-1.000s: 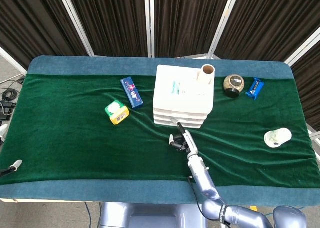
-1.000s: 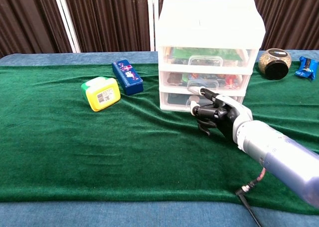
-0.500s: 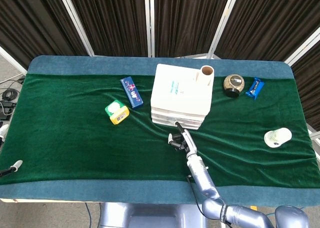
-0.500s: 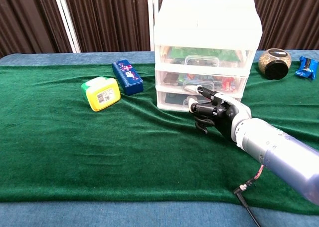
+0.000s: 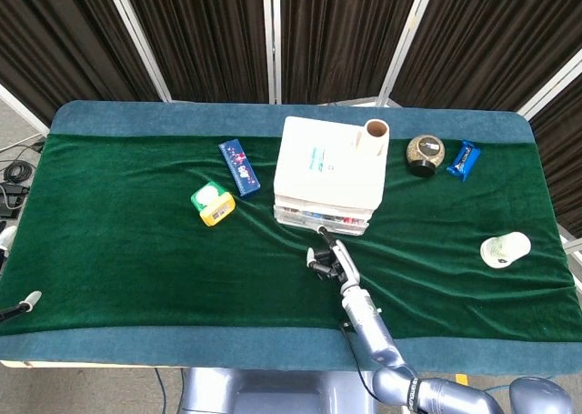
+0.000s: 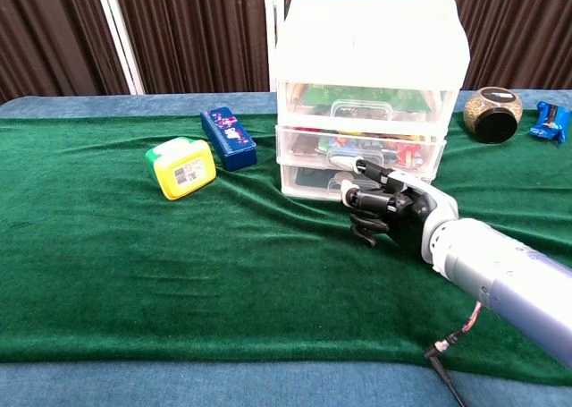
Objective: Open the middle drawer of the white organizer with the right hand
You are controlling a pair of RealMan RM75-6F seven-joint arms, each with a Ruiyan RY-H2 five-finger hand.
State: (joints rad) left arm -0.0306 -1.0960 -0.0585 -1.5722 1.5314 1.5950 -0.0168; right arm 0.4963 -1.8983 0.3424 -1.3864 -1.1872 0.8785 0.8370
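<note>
Middle drawer (image 6: 362, 147) of the white organizer (image 6: 371, 63), far-centre on the table (image 6: 116, 273), sat slightly out, the right hand (image 6: 389, 212) curled, grip uncertain; slipping fingers could drag the organizer.

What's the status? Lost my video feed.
Right hand at middle drawer front, grip unclear. Drawer slightly out of white organizer. Left hand partly seen at the table's left edge. Nothing blocking.

Open green cloth (image 6: 179, 264) left of the right hand (image 6: 393, 212), white organizer (image 6: 371, 85) directly behind (close), yellow box (image 6: 181, 167) well clear
</note>
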